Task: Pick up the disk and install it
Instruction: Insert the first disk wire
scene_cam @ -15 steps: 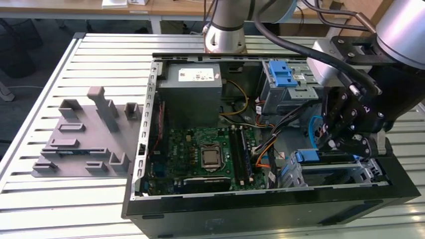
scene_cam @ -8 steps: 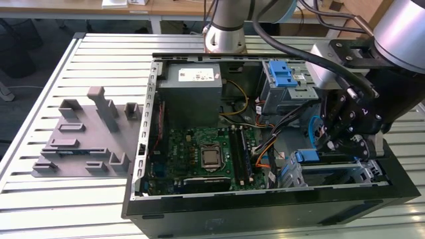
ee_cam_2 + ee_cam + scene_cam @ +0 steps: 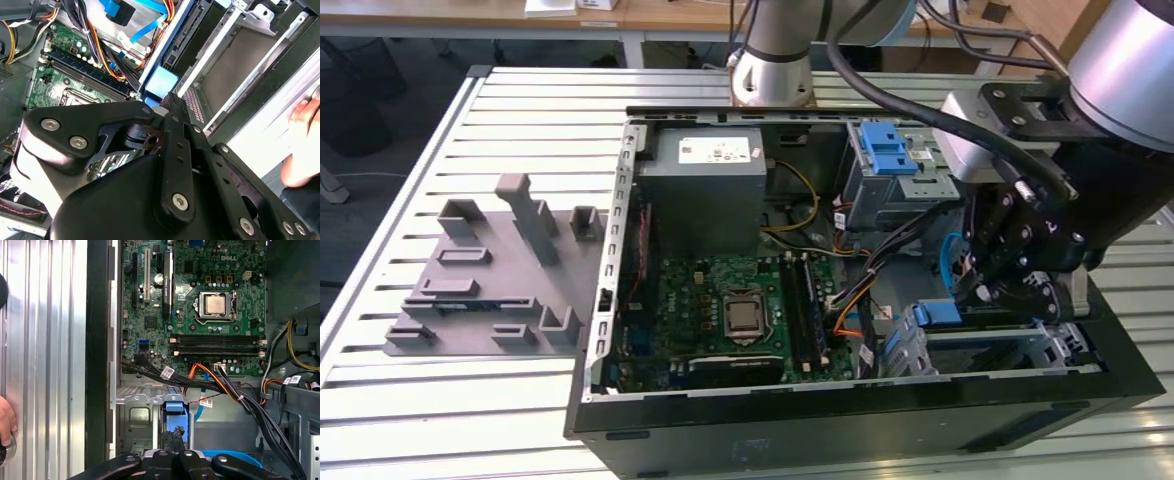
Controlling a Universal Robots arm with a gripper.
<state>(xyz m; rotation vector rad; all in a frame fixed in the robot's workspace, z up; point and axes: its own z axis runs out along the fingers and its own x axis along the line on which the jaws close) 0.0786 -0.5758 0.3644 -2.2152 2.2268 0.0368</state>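
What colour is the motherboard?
The motherboard is green, clearest in the first wrist view.

Open computer case (image 3: 634,250) on a slatted table (image 3: 400,400). Free room: above the flat motherboard (image 3: 734,305), and over the table slats beside the grey fixture block (image 3: 494,270). Obstacles: the power supply (image 3: 707,165), the upper drive cage (image 3: 894,170), and cable bundles (image 3: 220,382) running between the board and the lower drive bay (image 3: 140,420), which the gripper (image 3: 987,300) occupies. A person's hand (image 3: 6,422) lies on the table just outside the case wall.
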